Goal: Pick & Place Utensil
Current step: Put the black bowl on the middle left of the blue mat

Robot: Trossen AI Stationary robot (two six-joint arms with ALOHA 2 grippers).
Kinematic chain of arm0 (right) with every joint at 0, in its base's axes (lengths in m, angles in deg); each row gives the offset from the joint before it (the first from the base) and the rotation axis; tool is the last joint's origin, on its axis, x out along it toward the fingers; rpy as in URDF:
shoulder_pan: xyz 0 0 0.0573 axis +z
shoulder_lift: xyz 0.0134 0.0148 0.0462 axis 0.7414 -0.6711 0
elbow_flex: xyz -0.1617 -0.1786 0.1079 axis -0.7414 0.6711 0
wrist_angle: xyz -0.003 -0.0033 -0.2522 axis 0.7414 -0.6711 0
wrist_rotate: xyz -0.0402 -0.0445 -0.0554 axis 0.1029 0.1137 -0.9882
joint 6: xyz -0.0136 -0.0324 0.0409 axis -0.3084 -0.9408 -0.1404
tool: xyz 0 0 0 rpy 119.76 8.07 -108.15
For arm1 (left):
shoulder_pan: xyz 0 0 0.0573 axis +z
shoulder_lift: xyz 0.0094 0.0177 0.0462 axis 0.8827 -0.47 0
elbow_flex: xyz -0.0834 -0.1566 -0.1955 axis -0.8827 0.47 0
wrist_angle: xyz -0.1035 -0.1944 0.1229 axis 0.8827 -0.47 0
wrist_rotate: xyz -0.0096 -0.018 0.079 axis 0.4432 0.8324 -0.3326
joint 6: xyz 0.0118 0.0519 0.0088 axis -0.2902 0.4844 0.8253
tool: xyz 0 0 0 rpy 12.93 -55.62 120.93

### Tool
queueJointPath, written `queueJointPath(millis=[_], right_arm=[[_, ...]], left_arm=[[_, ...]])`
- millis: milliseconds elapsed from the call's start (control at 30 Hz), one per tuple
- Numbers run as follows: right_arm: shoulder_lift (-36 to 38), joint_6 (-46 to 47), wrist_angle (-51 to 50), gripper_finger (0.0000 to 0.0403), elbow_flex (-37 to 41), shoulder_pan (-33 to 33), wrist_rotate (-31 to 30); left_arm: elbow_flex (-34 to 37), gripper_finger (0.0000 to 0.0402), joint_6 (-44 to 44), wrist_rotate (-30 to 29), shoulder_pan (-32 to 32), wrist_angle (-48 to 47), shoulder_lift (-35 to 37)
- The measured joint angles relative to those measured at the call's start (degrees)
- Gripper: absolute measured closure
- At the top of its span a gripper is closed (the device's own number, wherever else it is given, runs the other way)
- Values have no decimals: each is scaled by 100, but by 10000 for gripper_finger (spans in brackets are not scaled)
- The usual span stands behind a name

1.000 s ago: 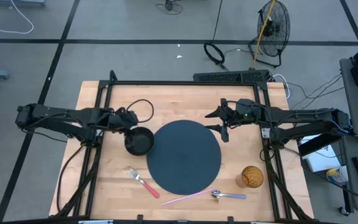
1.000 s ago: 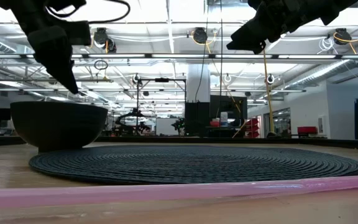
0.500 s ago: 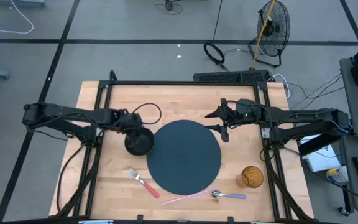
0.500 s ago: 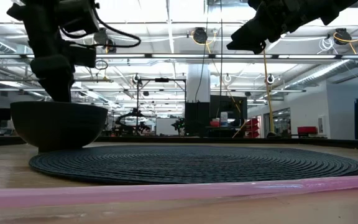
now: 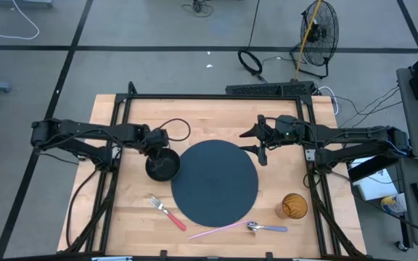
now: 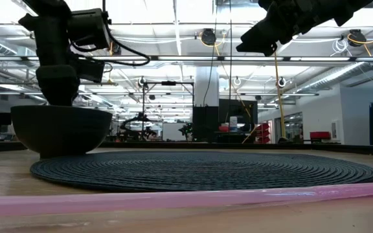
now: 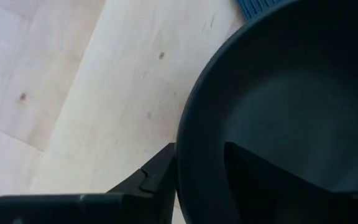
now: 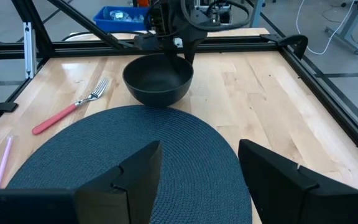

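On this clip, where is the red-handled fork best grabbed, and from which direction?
Grip the fork by its red handle, coming straight down from above with fingers across its width. It lies flat and diagonal on the wooden table, clear of the round mat and bowl, so the long, thicker handle offers the surest hold.

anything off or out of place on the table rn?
Mostly tidy. Oddity: the task is utensils, yet the left pincer straddles the rim of the black bowl, one finger inside. Fork, spoon and pink straw lie untouched. The right pincer hangs open over the mat's edge.
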Motion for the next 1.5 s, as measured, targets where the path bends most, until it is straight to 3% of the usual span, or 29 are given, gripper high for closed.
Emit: queueJointPath(millis=[667, 900, 1133, 1367, 1500], right_arm=[[1, -15, -17, 193, 1, 2, 0], [1, -15, -17, 193, 1, 2, 0], [1, -16, -17, 193, 1, 2, 0], [0, -16, -17, 193, 1, 2, 0], [0, -15, -17, 193, 1, 2, -1]], left_arm=[[-2, 392, 27, 208, 5, 16, -24], [0, 366, 25, 36, 5, 8, -32], [-7, 393, 73, 63, 5, 21, -17], [0, 369, 113, 17, 5, -3, -26], [2, 380, 154, 23, 5, 7, -26]])
